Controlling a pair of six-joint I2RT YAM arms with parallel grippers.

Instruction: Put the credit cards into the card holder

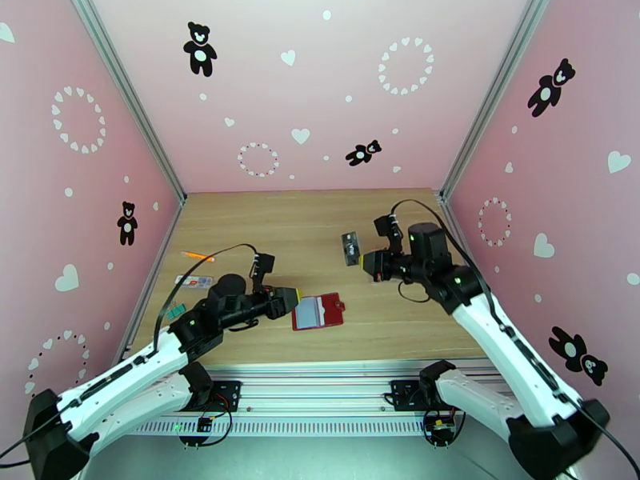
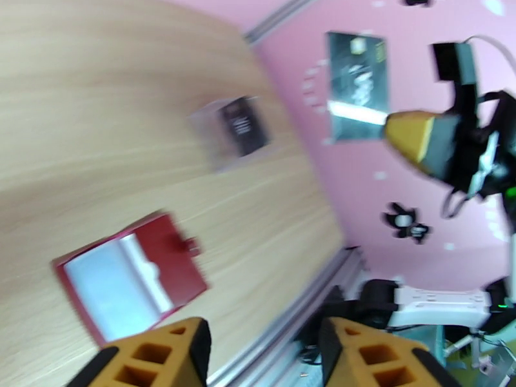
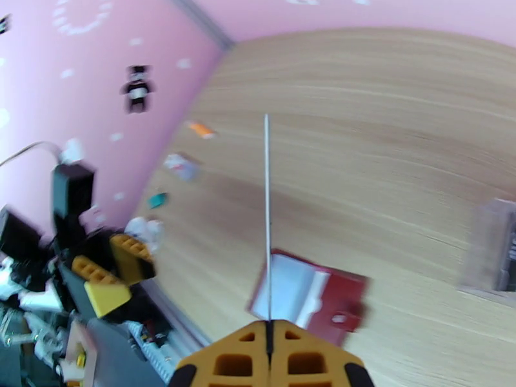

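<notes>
1. Pink walls [image 1: 320, 90] with bears and hearts close round a wooden table [image 1: 264, 226]. Left of the card holder [image 1: 318, 311] we see an orange item [image 1: 196, 256], a white-and-red strip [image 1: 194, 280] and a teal bit [image 1: 178, 308], all too small to identify.
2. Just left of the card holder hovers the left gripper [image 1: 292, 300]. Its wrist view shows us the fingers [image 2: 155, 359] apart with nothing between them.
3. We see the card holder lying open and flat, pale sleeves upward.
4. Beyond the card holder, the left wrist view shows a clear plastic case [image 2: 213, 140] with something dark inside, blurred. The right wrist view cuts it off at the edge.
5. Right of and beyond the card holder, the right gripper [image 3: 269, 327] is clamped on one credit card [image 2: 358, 85], held in the air. Its own camera sees that card edge-on, as a thin line.
</notes>
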